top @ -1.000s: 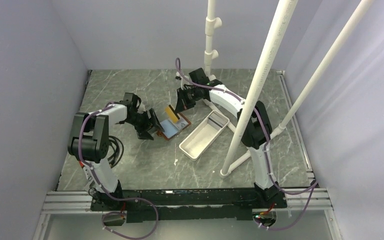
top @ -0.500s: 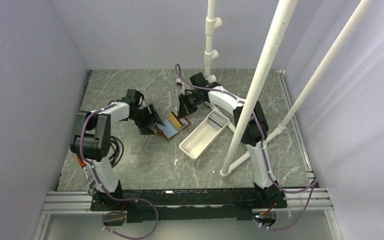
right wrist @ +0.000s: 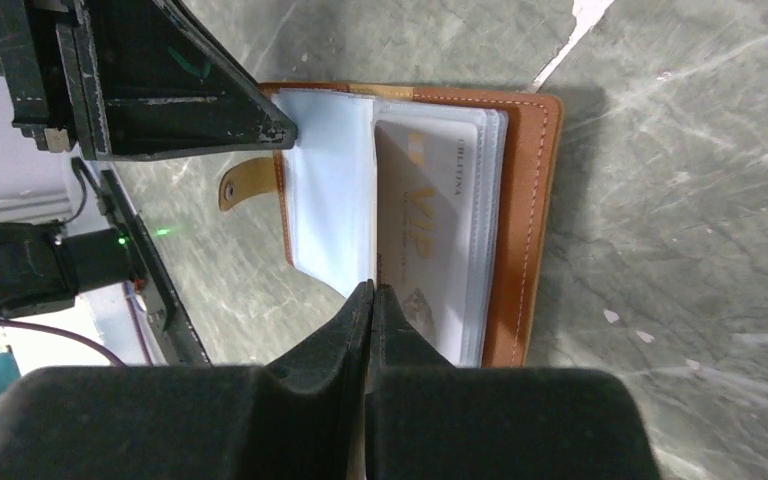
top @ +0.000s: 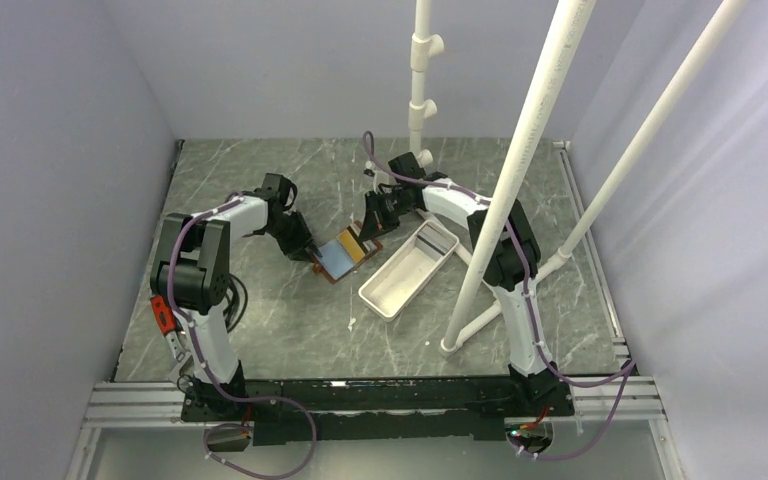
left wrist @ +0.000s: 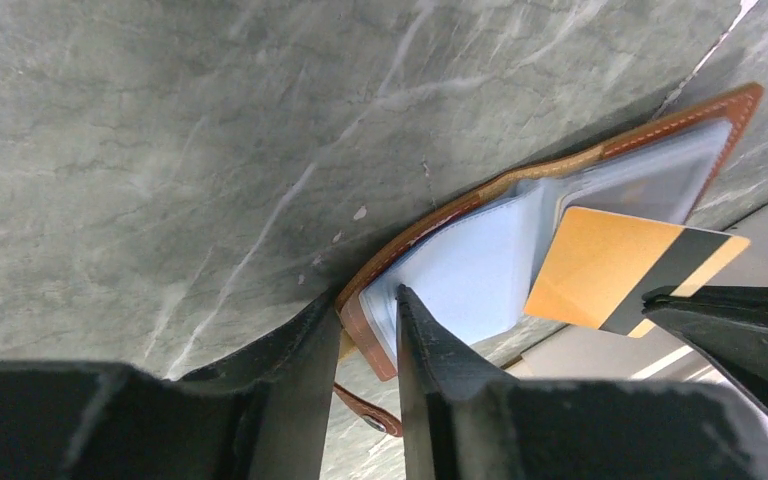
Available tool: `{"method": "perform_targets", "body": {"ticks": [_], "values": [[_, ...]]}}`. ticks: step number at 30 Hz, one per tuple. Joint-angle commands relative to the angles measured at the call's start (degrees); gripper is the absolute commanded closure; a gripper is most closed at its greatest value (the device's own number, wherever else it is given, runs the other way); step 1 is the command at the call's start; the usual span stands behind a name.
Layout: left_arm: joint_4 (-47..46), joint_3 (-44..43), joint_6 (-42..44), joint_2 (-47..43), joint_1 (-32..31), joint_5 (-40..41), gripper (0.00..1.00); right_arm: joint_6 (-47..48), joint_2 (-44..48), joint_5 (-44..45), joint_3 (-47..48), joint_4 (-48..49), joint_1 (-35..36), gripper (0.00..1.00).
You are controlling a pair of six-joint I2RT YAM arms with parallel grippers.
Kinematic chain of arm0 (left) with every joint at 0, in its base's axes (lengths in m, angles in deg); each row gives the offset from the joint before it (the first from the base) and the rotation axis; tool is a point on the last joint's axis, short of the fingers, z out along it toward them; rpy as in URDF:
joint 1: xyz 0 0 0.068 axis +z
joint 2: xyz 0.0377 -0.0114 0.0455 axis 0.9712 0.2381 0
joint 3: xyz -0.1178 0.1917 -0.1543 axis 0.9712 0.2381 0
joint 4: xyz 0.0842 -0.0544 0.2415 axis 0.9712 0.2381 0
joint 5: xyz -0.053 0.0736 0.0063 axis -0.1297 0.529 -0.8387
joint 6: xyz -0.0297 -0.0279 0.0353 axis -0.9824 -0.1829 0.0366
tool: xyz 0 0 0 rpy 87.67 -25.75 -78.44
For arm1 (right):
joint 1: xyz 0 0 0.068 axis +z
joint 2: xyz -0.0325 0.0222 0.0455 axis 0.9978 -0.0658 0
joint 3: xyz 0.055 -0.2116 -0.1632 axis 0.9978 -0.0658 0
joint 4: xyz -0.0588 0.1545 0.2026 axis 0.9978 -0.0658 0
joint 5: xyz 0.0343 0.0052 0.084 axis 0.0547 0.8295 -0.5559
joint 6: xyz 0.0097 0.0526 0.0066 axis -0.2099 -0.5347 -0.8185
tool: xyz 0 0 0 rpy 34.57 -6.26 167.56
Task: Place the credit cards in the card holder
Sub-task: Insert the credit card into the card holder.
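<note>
The brown leather card holder (top: 332, 262) lies open on the marble table, its clear sleeves up (left wrist: 460, 270). My left gripper (top: 306, 248) is closing on its near edge, with leather and sleeves between the jaws (left wrist: 368, 297). My right gripper (top: 372, 228) is shut on a gold card with a dark stripe (left wrist: 600, 270), whose corner rests on the sleeves. In the right wrist view the fingers (right wrist: 372, 287) are pressed together at the edge of a grey card with gold "VIP" lettering in the card holder (right wrist: 525, 220). No blue card shows.
A long white tray (top: 405, 270) lies just right of the card holder and also shows in the left wrist view (left wrist: 580, 350). White pipes rise at the right (top: 520, 170) and back (top: 420, 80), with a base pipe on the table (top: 470, 325). Walls enclose the table.
My right gripper has lowered the gold card from upright above the card holder down onto its sleeves. My left gripper has moved to the card holder's edge.
</note>
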Motion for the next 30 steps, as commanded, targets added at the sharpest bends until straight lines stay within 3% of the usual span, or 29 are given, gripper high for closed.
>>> {"method": "perform_targets", "body": {"ticks": [1,11,30], "values": [[-2.56,4.10,2.54,6.41,-0.51,12.19,0.68,-4.31,0.16,-2.98,-2.18,6.80,-0.01,1.00],[-3.13,4.23,2.76,6.05,-0.60,10.81,0.71,-7.10,-1.93,-2.47,-3.21,9.52,-0.10,1.00],[-3.79,3.35,2.54,4.40,-0.66,8.31,0.72,-3.46,-4.75,-0.98,0.11,0.19,1.26,1.00]]}}
